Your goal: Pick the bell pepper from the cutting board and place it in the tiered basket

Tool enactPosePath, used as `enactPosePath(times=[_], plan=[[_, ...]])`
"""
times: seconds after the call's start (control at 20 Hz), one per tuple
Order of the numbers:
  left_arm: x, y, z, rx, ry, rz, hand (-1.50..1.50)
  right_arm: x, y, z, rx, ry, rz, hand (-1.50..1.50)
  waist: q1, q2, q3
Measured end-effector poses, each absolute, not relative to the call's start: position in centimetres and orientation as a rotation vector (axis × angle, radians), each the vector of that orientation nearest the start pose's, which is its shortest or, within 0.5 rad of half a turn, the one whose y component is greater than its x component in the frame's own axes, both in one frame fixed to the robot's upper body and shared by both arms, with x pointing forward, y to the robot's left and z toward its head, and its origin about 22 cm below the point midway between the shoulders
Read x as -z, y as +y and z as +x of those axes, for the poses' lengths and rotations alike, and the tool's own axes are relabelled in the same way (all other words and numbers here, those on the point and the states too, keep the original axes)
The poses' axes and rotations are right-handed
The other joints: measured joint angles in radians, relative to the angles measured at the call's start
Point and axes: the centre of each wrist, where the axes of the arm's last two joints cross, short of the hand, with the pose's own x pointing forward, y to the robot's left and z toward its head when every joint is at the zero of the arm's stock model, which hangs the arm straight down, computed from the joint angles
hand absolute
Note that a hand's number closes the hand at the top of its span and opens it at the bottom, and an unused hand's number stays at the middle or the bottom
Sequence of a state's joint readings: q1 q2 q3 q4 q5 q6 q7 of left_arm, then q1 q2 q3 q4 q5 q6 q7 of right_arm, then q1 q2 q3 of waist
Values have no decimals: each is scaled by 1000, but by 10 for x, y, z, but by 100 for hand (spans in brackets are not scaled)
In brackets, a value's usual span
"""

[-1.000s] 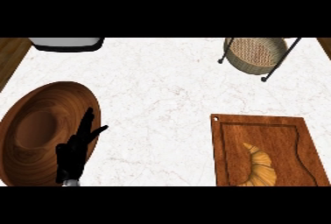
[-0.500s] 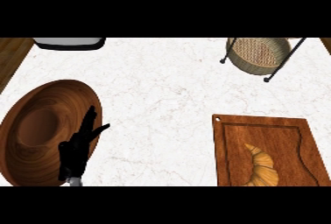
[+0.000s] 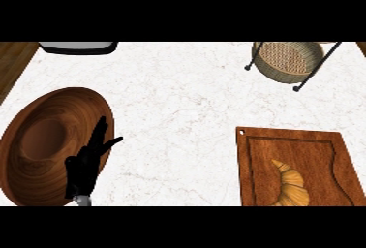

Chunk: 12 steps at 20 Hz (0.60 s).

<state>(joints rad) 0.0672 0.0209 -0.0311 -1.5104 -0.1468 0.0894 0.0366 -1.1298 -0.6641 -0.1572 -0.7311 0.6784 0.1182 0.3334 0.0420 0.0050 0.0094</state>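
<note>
A white marble counter (image 3: 178, 111) held a wooden bowl (image 3: 43, 140), a board (image 3: 286, 155) and the basket (image 3: 286, 60). On the board lay a croissant (image 3: 292, 184); no pepper showed. The left hand (image 3: 85, 164) rested open and empty over the bowl's edge, so nothing appeared picked yet.

White marble counter (image 3: 186, 97) veined faintly in grey and pink, edged at left by brown wood. Dark reddish-brown wooden bowl (image 3: 43, 140) with ringed grain. Black left hand (image 3: 85, 162) over bowl's rim. Warm reddish-brown cutting board (image 3: 300, 155) streaked with grain, carrying a golden-brown croissant (image 3: 292, 186). Tan woven basket (image 3: 287, 59) in a black wire frame. Black-and-grey object (image 3: 79, 47) at top left.
</note>
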Motion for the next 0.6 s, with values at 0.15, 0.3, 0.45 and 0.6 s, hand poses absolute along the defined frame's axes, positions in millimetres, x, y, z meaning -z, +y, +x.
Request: enactPosePath(times=[0.15,0.3,0.45,0.6], plan=[[27,230,224,75,-1410,198,0,-271,-335,442,-486,-1289,-1115,150,1,1,-2],[26,229,226,67,-1403,195,0,-264,-333,449,-464,-1290,-1099,150,5,1,-3],[27,228,226,67,-1413,200,0,-252,-336,453,-390,-1316,-1015,-150,7,2,-5],[27,227,227,66,-1415,201,0,-240,-332,458,-293,-1331,-894,-150,9,5,-1]])
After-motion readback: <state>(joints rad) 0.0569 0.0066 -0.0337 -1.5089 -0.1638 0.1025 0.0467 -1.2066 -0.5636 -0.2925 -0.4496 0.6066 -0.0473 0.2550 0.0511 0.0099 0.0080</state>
